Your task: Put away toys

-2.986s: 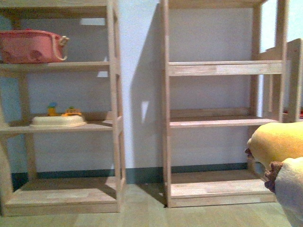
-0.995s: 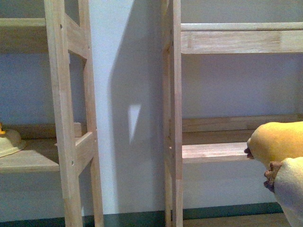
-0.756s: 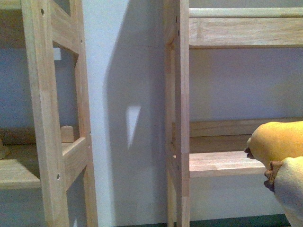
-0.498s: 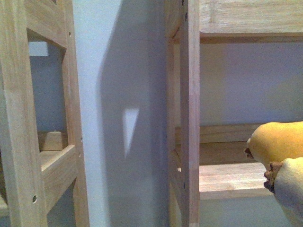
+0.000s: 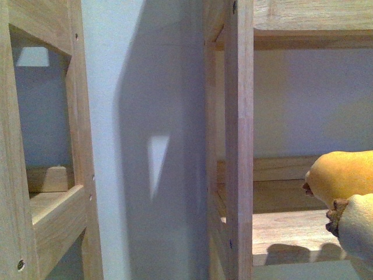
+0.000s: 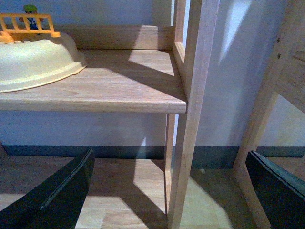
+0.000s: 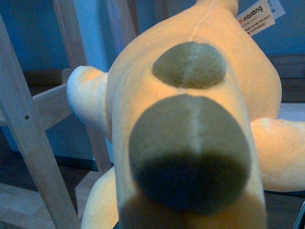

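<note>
Two pale wooden racks stand against a light wall (image 5: 145, 87). The front view shows only slices of them: the left rack's post (image 5: 78, 116) and the right rack's post (image 5: 239, 140), with the right rack's shelf board (image 5: 285, 233) behind it.

The orange-yellow plush toy (image 5: 341, 175) enters that view from the right edge. It is off the floor and just above the shelf board's front, and its shadow lies on the board. A reddish-brown paw tip (image 5: 336, 214) shows beside a paler limb.

Only the right wrist view shows the toy close up. There it fills the picture, with two dark round patches (image 7: 190, 152) on its body and a white printed tag (image 7: 257, 16). The right gripper holds the toy.

Only the left wrist view shows the left rack's shelf (image 6: 105, 90). It carries a cream basin (image 6: 38, 59) with a small orange toy fence (image 6: 26, 24) on top. The left gripper (image 6: 169, 157) appears there with its dark fingers (image 6: 62, 195) spread wide and nothing between them.
</note>
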